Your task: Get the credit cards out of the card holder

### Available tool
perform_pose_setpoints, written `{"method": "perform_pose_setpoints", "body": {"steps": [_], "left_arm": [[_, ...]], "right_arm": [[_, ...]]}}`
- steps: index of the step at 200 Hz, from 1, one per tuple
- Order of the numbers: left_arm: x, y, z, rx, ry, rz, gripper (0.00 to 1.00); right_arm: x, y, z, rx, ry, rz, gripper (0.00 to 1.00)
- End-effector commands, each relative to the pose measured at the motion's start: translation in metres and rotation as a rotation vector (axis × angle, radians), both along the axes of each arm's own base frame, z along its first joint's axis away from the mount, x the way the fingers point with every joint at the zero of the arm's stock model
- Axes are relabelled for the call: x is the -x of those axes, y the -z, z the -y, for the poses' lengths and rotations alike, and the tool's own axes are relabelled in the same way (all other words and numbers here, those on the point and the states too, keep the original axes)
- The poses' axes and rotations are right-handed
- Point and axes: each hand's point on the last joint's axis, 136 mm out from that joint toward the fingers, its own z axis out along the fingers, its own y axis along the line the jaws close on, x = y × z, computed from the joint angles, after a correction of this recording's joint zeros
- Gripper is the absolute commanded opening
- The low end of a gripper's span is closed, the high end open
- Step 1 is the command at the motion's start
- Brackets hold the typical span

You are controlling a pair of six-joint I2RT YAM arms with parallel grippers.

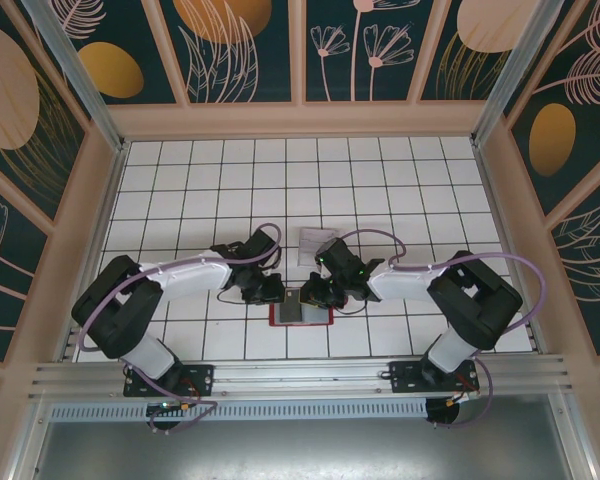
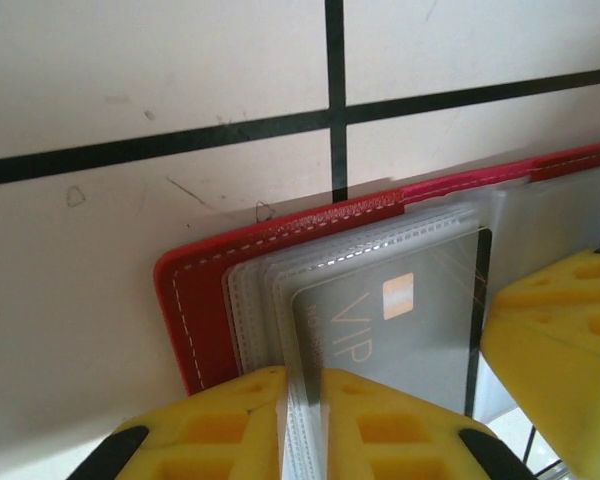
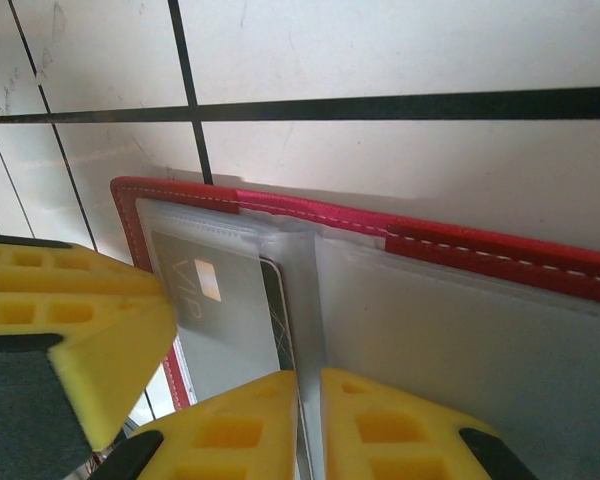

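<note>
Showing one card holder (image 2: 205, 300), one credit card (image 2: 400, 325)

It looked like a lab test cell. Leaf-printed panels (image 1: 245, 50) boxed in a white gridded table (image 1: 380, 180), with two robot arms (image 1: 180, 272) bolted to an aluminium rail (image 1: 300, 378).

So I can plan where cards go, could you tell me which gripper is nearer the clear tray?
Right. The right gripper, at the red card holder, sits almost straight on the near side of the clear tray; the left gripper is beside it, farther off to the left.
</note>
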Motion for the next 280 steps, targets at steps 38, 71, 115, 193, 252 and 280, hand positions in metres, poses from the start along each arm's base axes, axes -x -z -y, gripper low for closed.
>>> {"method": "perform_pose_setpoints", "body": {"steps": [38, 71, 115, 193, 252, 280], "left_arm": [[0.007, 0.012, 0.006, -0.026, 0.034, -0.022, 0.18], [0.008, 0.015, 0.007, -0.031, 0.037, -0.026, 0.18], [0.008, 0.015, 0.008, -0.032, 0.038, -0.027, 0.18], [0.006, 0.016, 0.002, -0.067, 0.022, -0.010, 0.19], [0.006, 0.017, -0.006, -0.102, 0.005, -0.002, 0.20], [0.006, 0.016, -0.007, -0.109, 0.000, 0.000, 0.19]], "right_arm": [[0.008, 0.008, -0.002, -0.011, -0.035, -0.011, 0.14], [0.009, 0.008, -0.004, -0.021, -0.040, -0.012, 0.13], [0.011, 0.011, -0.004, -0.036, -0.035, -0.019, 0.14], [0.012, 0.010, 0.006, -0.020, -0.009, 0.000, 0.05], [0.016, 0.010, 0.025, 0.004, 0.015, 0.010, 0.04], [0.016, 0.009, 0.029, 0.015, 0.016, 0.016, 0.03]]}}
